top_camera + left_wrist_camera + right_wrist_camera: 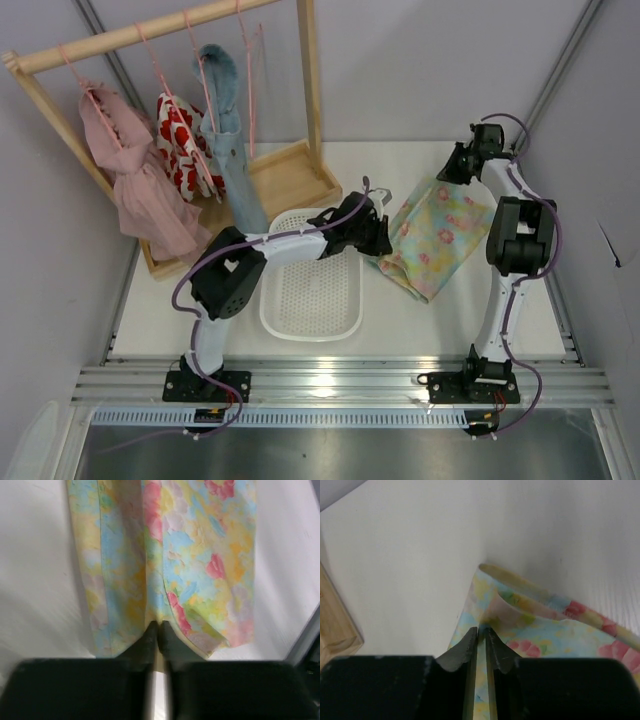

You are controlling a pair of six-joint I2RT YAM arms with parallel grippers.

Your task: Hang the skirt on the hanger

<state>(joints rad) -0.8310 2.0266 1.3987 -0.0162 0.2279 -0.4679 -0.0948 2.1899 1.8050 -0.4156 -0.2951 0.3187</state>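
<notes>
The skirt (435,235), pale yellow and turquoise with pink flowers, lies flat on the white table to the right of the basket. My left gripper (384,242) is at its left edge. In the left wrist view the left gripper (157,626) is just starting to open above a fold of the skirt (200,555). My right gripper (446,178) is at the skirt's far corner. The right wrist view has the right gripper (481,630) shut, with the skirt's (545,625) cloth below its fingers. An empty pink wire hanger (249,110) hangs at the right end of the wooden rack.
A white perforated basket (310,315) sits under the left arm. The wooden rack bar (150,35) carries a pink dress (135,185), a red-and-white garment (180,140) and a denim garment (230,150) over its wooden base (295,175). Grey walls close in both sides.
</notes>
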